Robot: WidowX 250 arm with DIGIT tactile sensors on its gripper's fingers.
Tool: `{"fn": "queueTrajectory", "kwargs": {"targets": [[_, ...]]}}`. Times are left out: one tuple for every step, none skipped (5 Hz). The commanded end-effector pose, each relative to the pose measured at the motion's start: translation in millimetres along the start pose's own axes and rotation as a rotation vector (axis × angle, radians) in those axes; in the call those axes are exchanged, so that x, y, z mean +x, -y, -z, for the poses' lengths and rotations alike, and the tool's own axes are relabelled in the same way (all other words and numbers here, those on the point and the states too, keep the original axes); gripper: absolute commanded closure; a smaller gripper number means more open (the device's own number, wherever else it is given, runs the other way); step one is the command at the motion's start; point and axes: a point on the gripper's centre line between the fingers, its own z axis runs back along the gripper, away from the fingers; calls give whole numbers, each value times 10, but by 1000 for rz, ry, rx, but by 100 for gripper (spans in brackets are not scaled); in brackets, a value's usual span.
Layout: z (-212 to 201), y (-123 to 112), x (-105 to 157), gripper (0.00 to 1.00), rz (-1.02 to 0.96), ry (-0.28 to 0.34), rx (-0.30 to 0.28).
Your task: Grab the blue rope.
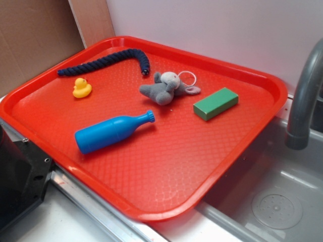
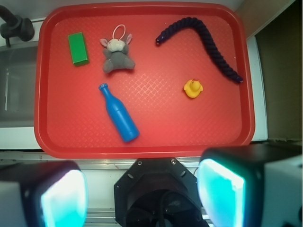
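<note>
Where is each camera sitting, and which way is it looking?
Exterior: off to one side and above, looking slantwise across the red tray toward the wall; a black piece at the lower left may be robot.
Wrist: on the arm, looking straight down at the tray; the open pincer fills the bottom.
Both show the blue rope, blue bottle, duck, plush toy and green block.

A red tray (image 1: 237, 146) with a raised rim carries everything. Taking the blue bottle (image 1: 112, 132) near its middle as the landmark: the yellow duck (image 1: 82, 88) sits beyond the bottle's base end, and the blue rope (image 1: 106, 61) curves along the tray's far edge past the duck. The grey plush toy (image 1: 165, 88) lies just beyond the bottle's cap, and the green block (image 1: 216, 103) lies further off past the plush.
</note>
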Motion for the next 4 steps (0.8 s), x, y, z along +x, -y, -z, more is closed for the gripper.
{"fn": "queueTrajectory", "kwargs": {"targets": [[0,0,0,0,0,0,0],[172,-297,373,0,9,-26,15],[172,-297,373,0,9,-26,15],[172,-297,373,0,9,-26,15]]}}
